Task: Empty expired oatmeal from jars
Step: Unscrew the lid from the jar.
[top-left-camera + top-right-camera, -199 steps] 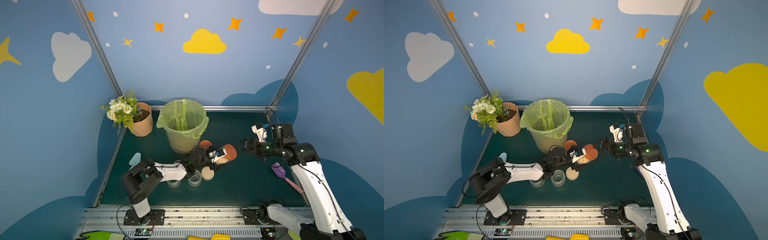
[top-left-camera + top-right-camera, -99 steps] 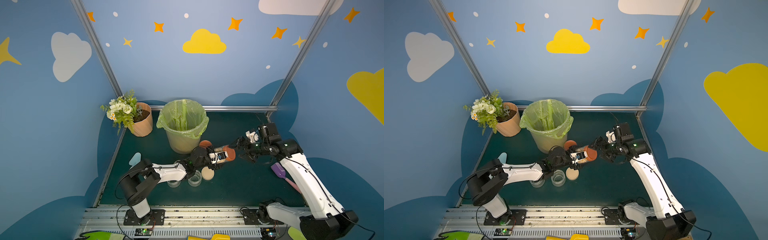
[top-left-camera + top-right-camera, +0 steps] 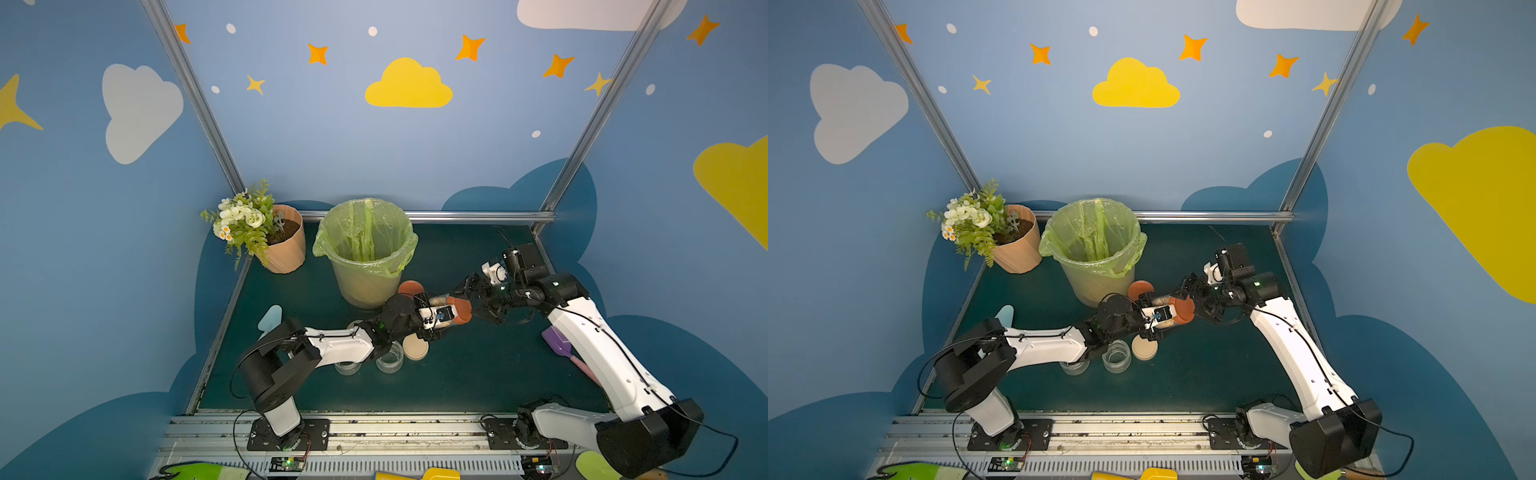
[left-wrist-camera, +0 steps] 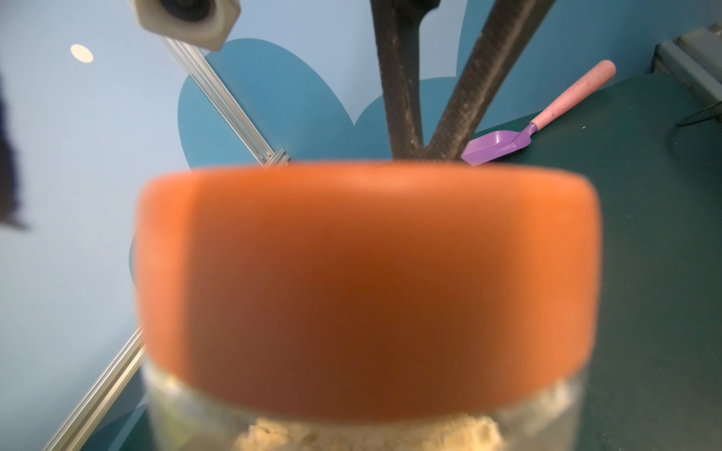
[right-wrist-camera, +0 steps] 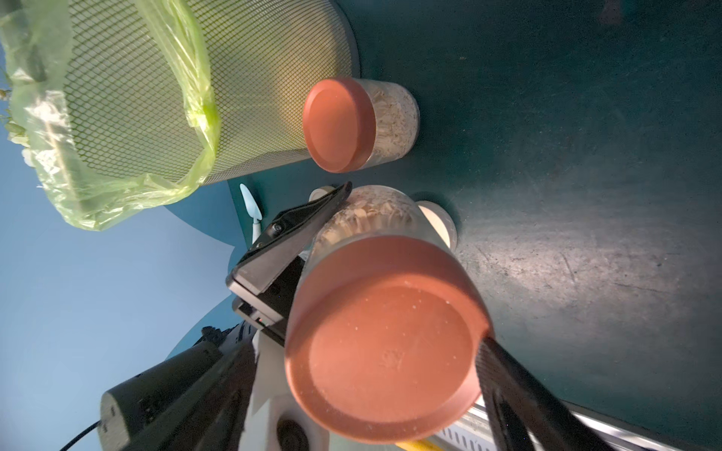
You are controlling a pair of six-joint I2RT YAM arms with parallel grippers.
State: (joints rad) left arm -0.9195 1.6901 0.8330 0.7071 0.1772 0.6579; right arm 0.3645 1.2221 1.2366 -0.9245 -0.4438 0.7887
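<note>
We see the left hand (image 3: 440, 312) closed on the held jar (image 5: 414, 226), which is lifted off the desk (image 3: 457, 374) and tipped onto its side just in front of the bin (image 3: 361, 286). One of this hand's fingers (image 5: 297, 230) lies flat against the glass. The oatmeal (image 5: 367, 213) is inside the jar, pale flakes packed behind the glass. The orange lid (image 5: 386, 343) is on and faces the right arm.

The right hand (image 3: 473, 303) sits at that lid with its jaws spread to either side of it. One finger (image 5: 508, 390) touches the lid's rim. The other side looks to stand clear, so we read this hand as open and holding nothing.

A standing jar (image 5: 390, 121), also full of oatmeal and capped in orange, is upright on the desk just beside the foot of the bin; we cannot tell whether the two touch. Nearer the front, partly under the left arm, two empty jars (image 3: 389, 357) stand open, with a beige lid (image 3: 415, 347) lying just beside them.

The bin is lined with a green bag. A flower pot (image 3: 286, 253) stands near it in the back corner. A purple scoop (image 3: 557, 343) lies on the desk beside the right arm, and a pale blue scoop (image 3: 270, 318) lies near the desk's left edge.
</note>
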